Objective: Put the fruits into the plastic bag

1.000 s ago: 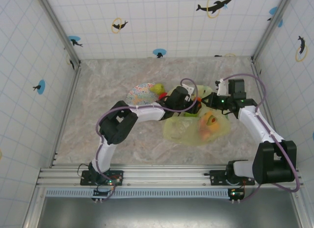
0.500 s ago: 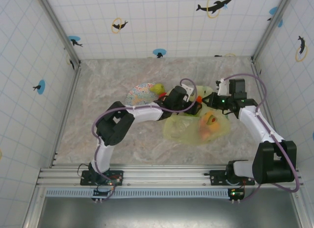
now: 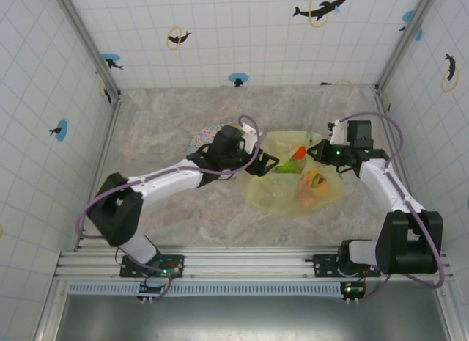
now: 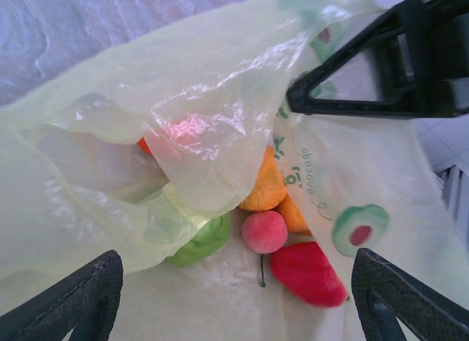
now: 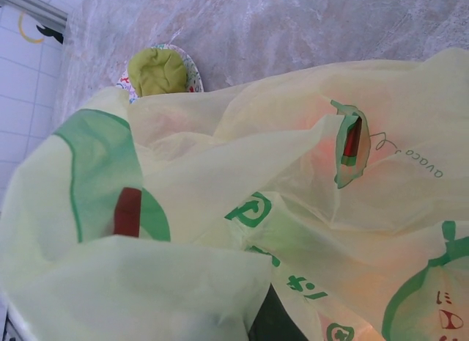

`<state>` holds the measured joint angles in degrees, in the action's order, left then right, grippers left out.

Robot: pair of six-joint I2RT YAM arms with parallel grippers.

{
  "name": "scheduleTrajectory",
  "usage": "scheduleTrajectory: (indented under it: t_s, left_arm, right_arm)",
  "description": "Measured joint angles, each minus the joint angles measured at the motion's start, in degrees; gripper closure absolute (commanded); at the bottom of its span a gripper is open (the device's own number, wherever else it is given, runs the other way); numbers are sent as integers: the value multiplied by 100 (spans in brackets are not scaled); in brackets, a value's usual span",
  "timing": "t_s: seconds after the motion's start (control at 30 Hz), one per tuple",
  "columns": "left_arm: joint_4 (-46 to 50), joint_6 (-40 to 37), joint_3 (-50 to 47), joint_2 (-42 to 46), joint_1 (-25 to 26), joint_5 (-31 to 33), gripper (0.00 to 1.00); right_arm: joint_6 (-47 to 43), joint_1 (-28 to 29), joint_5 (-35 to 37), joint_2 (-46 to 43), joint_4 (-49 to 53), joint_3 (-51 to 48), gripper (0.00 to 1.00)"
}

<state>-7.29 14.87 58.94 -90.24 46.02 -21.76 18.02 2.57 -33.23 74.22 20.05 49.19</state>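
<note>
The plastic bag point(image 4: 212, 106) holds fruits point(image 4: 265, 232); pear point(image 5: 157, 71) on plate point(image 5: 193, 74).

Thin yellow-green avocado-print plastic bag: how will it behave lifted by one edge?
Probably floppy: the thin yellow-green plastic bag folds and sags over itself, so its mouth likely collapses unsupported. Likely bottom-heavy: the small glossy toy fruits lie loose inside and may roll together when it rises. Its shiny film looks slippery to pinch.

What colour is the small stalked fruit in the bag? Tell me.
Pinkish red; the stalked fruit shows best in the left wrist view, inside the plastic bag.
</note>
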Motion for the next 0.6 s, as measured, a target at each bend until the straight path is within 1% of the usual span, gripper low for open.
scheduleTrajectory:
  t_s: [0.17,0.27,0.33,0.43,0.53,0.6]
  left_arm:
    - [61,-164,-382,691,-304,-107,15]
    - [55,-133,-570,894,-621,74,13]
    - [79,-52,-601,911,-841,332,12]
    - [133,114,-570,822,-1123,883,11]
    - [404,214,-205,378,-1300,1471,11]
    - [570,256,114,-4,-1325,1720,11]
  right_arm:
    - [-4,-4,-2,-2,0,-2,100]
    - [-7,-7,-2,-2,-2,-2,100]
    - [-7,-7,0,-2,0,-2,100]
    - [-2,-4,-2,-2,-2,-4,100]
    - [-2,-4,-4,-2,-7,-24,100]
    - [-2,-4,-7,-2,-4,-42,100]
